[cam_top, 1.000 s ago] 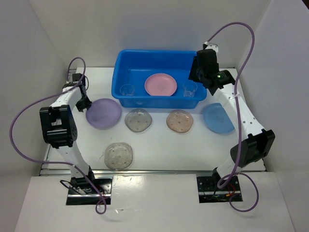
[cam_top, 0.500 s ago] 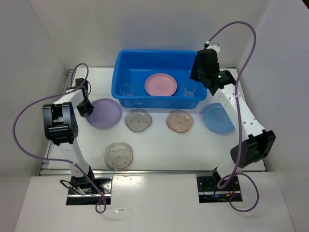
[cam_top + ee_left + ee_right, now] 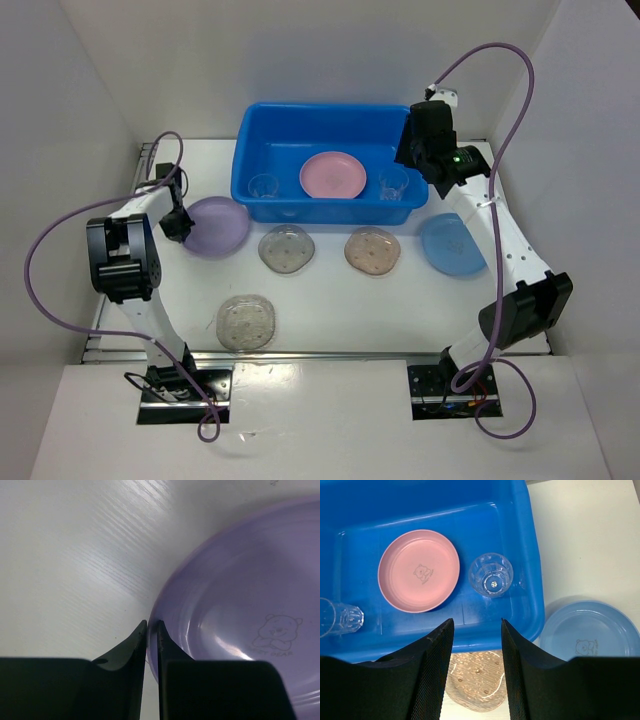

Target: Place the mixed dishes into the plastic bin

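- Worktop (image 3: 330, 310): white and walled on three sides. The overhead view alone shows all of it. There is bare surface toward the arm bases from both pincers.
- Plastic bin (image 3: 320, 125): directly beneath the right pincer (image 3: 477, 622). Its near rim runs just under the fingertips.
- Lavender plate (image 3: 240, 605): on the worktop, outside the bin. The left pincer (image 3: 151, 625) is closed on its rim. Only the left wrist view shows the bear print on the plate. Open worktop lies on the pincer's other side.
- Blue plate (image 3: 590, 632): on the worktop, below and right of the right pincer, close to the bin's outer wall.
- Pink plate (image 3: 418, 571): inside the bin, ahead and left of the right pincer.
- Tan plate (image 3: 477, 680): on the worktop, seen between the right pincer's fingers, just outside the bin.
- Two greyish plates (image 3: 287, 248) (image 3: 246, 322): overhead view only, between the two arms.
- Clear cups (image 3: 490, 574) (image 3: 340, 617): in the bin, either side of the pink plate.
- Right pincer: fingers spread, holding nothing.
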